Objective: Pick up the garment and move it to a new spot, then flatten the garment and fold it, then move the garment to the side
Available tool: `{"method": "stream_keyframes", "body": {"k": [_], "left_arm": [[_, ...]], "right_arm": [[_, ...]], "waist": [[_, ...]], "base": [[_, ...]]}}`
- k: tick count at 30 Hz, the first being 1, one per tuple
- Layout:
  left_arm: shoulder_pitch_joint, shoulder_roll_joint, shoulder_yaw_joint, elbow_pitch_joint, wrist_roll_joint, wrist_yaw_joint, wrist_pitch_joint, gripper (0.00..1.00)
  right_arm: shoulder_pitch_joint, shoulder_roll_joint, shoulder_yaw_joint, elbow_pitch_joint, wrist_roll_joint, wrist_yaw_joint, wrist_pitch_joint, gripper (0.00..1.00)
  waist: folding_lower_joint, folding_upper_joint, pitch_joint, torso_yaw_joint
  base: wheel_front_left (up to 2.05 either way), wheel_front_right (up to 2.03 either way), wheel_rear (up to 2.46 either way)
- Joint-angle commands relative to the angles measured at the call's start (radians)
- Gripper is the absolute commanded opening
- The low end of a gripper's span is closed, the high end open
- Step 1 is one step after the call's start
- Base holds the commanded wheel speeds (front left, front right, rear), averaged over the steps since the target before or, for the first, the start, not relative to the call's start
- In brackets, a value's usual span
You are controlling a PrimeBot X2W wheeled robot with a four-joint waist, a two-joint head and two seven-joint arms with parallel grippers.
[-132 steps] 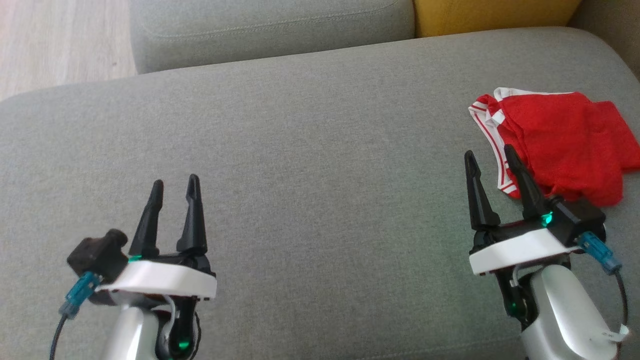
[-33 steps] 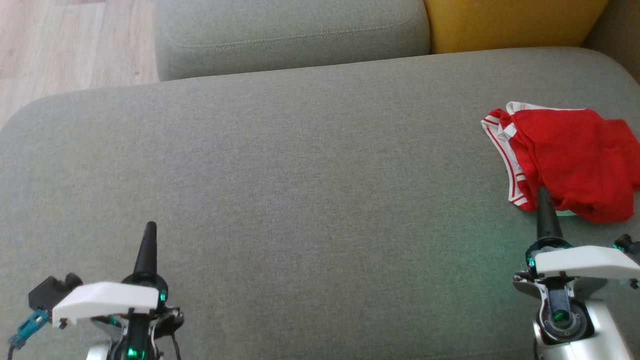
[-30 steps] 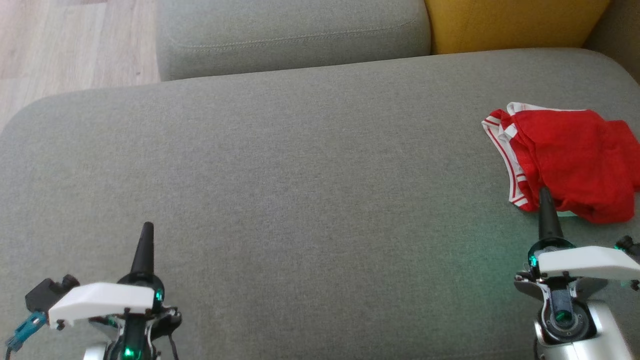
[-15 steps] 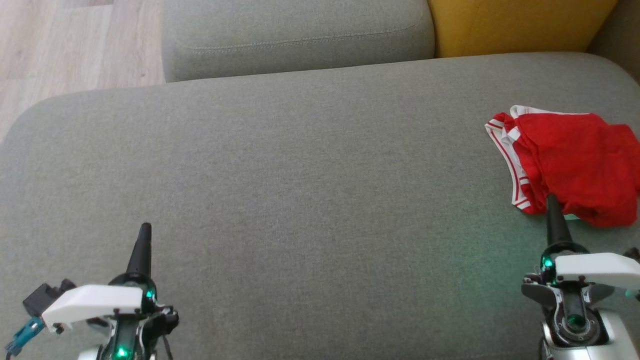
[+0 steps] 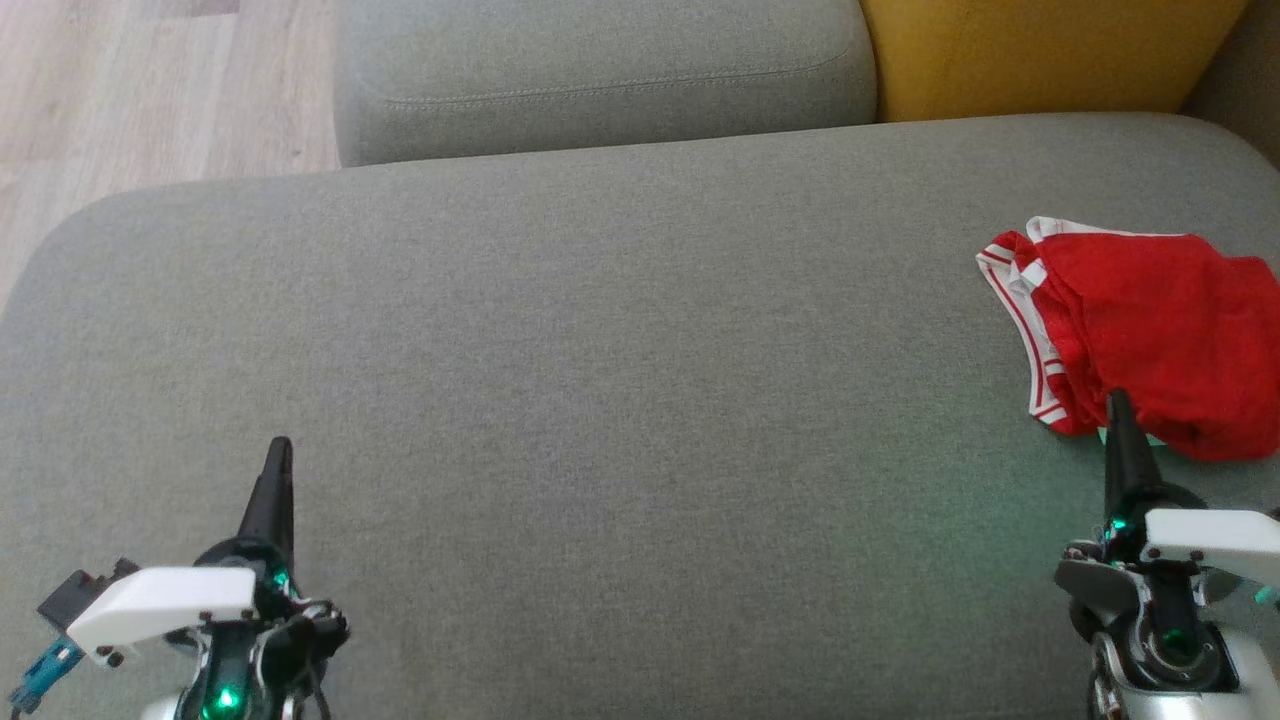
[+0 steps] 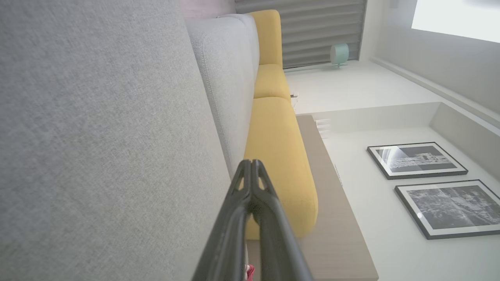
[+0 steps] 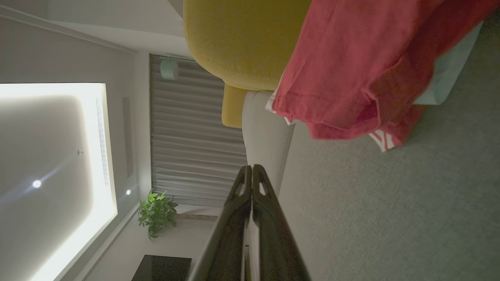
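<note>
A folded red garment point(image 5: 1160, 335) with white-striped trim lies on the grey sofa seat point(image 5: 620, 400) at the far right; it also hangs into the right wrist view as red cloth point(image 7: 351, 70). My right gripper point(image 5: 1118, 400) sits at the lower right, shut with nothing in it, its tip at the garment's near edge; whether it touches the cloth I cannot tell. In the right wrist view the right gripper point(image 7: 250, 168) has its fingertips pressed together. My left gripper point(image 5: 279, 447) is at the lower left, shut and empty over bare cushion, tips together in the left wrist view point(image 6: 250, 163).
A grey back cushion point(image 5: 600, 70) and a yellow cushion point(image 5: 1040, 50) line the sofa's far side. Wooden floor point(image 5: 130, 80) shows at the upper left beyond the seat's rounded corner. Wide bare seat lies between the two grippers.
Both grippers went from open, 4.4 s ago, to shut and rolled edge-on. Over the last second the camera shifted, sliding the scene slightly down and right; both grippers stay about as high in view as before.
</note>
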Motion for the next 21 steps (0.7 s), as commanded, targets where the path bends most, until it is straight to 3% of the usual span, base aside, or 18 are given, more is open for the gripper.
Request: {"method": "stream_keyframes", "body": {"k": [1, 13, 21], "left_arm": [[-0.054, 0.016, 0.038, -0.027, -0.022, -0.011, 0.01, 0.0], [-0.06, 0.016, 0.061, -0.02, -0.135, -0.02, 0.046, 0.0], [-0.06, 0.016, 0.062, -0.019, -0.137, -0.02, 0.047, 0.0]], "right_arm": [[-0.009, 0.002, 0.01, -0.045, 0.026, -0.001, 0.008, 0.0], [0.0, 0.007, -0.017, -0.053, 0.159, -0.001, 0.044, 0.0], [0.0, 0.009, -0.019, -0.053, 0.16, -0.001, 0.046, 0.0]], "waist": [[0.0, 0.0, -0.001, 0.001], [0.0, 0.0, -0.007, 0.01], [0.0, 0.0, -0.007, 0.01]], "base": [[0.0, 0.0, 0.0], [0.0, 0.0, 0.0], [0.0, 0.0, 0.0]]}}
